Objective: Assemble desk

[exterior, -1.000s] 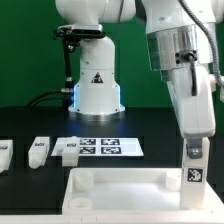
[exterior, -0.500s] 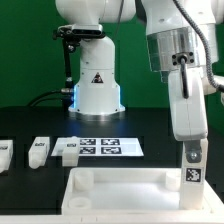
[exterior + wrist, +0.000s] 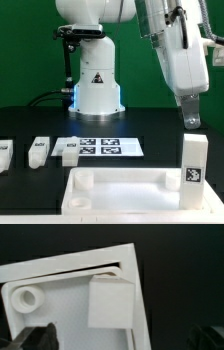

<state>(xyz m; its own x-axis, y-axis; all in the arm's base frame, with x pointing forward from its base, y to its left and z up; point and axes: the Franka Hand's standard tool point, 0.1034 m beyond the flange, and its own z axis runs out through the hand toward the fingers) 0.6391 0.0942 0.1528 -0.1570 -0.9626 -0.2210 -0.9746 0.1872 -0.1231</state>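
The white rimmed desk tabletop [image 3: 120, 192] lies at the front of the black table. One white square leg [image 3: 193, 161] with a black-and-white tag stands upright in its corner at the exterior view's right. My gripper [image 3: 190, 119] hangs just above that leg, open and holding nothing. In the wrist view the leg [image 3: 110, 303] is seen from above in the tabletop's corner [image 3: 60, 272], beside a round socket [image 3: 27, 298]. My gripper [image 3: 122, 338] has its dark fingers [image 3: 40, 336] spread wide on either side, clear of the leg.
Three loose white legs [image 3: 39, 150] [image 3: 66, 151] [image 3: 4, 156] lie on the black table at the exterior view's left. The marker board [image 3: 108, 147] lies behind the tabletop. The robot's white base [image 3: 96, 85] stands at the back.
My gripper has let go of the leg and risen above it. The leg stays upright in the tabletop's corner.
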